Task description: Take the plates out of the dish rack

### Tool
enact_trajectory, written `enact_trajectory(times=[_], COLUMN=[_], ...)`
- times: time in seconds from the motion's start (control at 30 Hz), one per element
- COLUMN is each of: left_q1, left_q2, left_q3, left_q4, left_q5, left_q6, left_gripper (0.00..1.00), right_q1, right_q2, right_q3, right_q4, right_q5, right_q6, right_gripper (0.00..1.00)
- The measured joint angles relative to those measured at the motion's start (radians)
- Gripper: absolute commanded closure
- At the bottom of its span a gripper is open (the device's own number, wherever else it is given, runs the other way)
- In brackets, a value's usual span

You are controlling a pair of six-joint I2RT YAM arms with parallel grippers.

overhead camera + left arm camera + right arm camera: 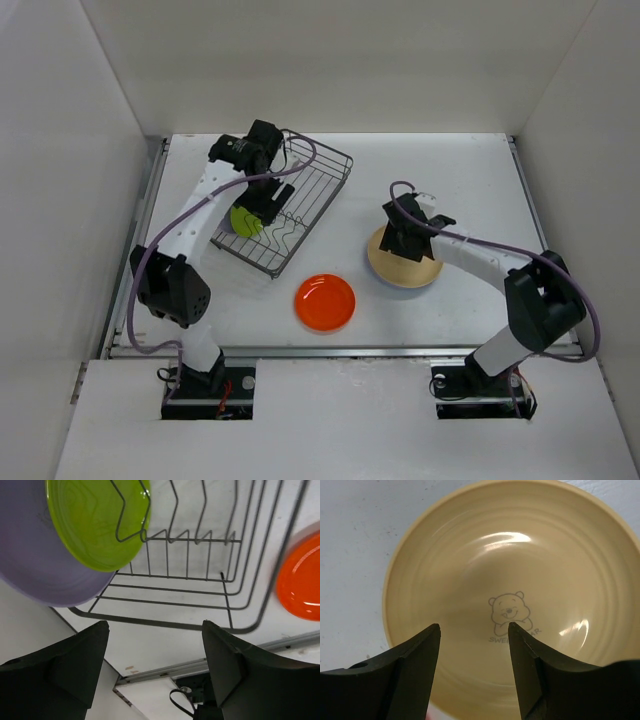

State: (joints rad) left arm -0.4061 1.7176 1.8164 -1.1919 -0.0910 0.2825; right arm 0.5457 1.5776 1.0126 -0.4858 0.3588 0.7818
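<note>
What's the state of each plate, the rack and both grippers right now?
rack: on table, two plates inside.
lime plate: in rack, a divider wire across its face.
lavender plate: in rack, behind lime plate.
orange plate: flat on table, unloaded.
tan plate: flat on table, unloaded.
left gripper: open, empty, near rack.
right gripper: open, empty, over tan plate.

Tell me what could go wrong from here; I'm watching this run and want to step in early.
1. The lime green plate stands right against the lavender plate in the dish rack, with a wire crossing its face. Lifting one with the open left claw may snag the wire or drag the other plate.
2. The open right claw hangs just above the tan plate; leaving low could nudge it.
3. The red-orange plate lies near the rack, in a likely carry path.
</note>
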Motion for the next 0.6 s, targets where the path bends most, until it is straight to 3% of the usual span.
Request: enact_trajectory(times=[0.37,0.6], left_q1=[0.002,0.047], left_q2=[0.135,0.201], left_q3=[-0.01,-0.008], left_q4=[0.159,0.201], left_q5=[-0.253,-0.28], left_q6=[-0.01,-0.01], left_gripper=[0.31,0.32], right_q1=[0.081,0.095], right_q2=[-0.236,-0.275], right_q3=[-0.033,-0.064], right_q4=[-0.006,-0.039], right_q5=[0.048,0.073], right_q6=[0.023,0.048], right_gripper=[0.38,0.38])
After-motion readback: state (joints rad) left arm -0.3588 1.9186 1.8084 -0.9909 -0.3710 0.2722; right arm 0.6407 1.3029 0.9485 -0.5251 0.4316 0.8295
